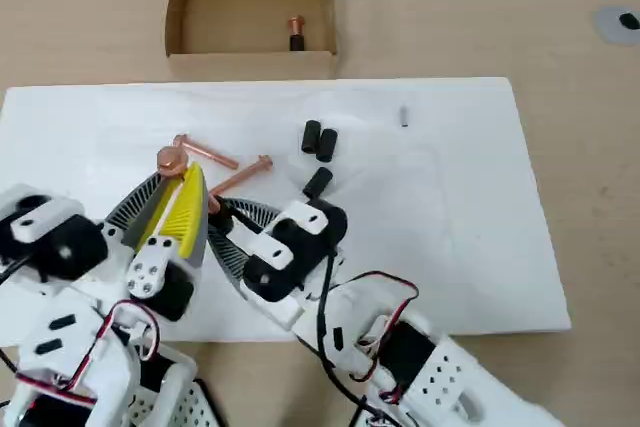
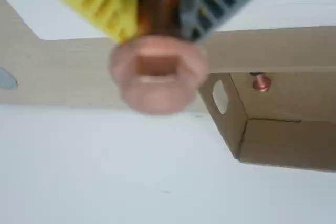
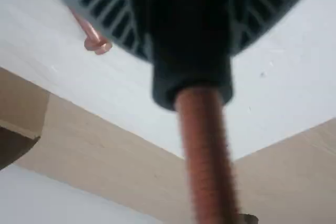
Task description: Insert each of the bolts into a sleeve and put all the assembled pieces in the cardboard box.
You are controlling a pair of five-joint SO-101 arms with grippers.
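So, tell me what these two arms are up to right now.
The left gripper is shut on a copper bolt and the right gripper on a black sleeve, with the bolt's shank in the sleeve's end. One assembled piece already lies in the cardboard box. Two loose bolts and three loose sleeves lie on the white mat.

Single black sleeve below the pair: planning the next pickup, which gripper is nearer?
Right. In the high view the right gripper lies left of the sleeve; the left gripper lies farther left.
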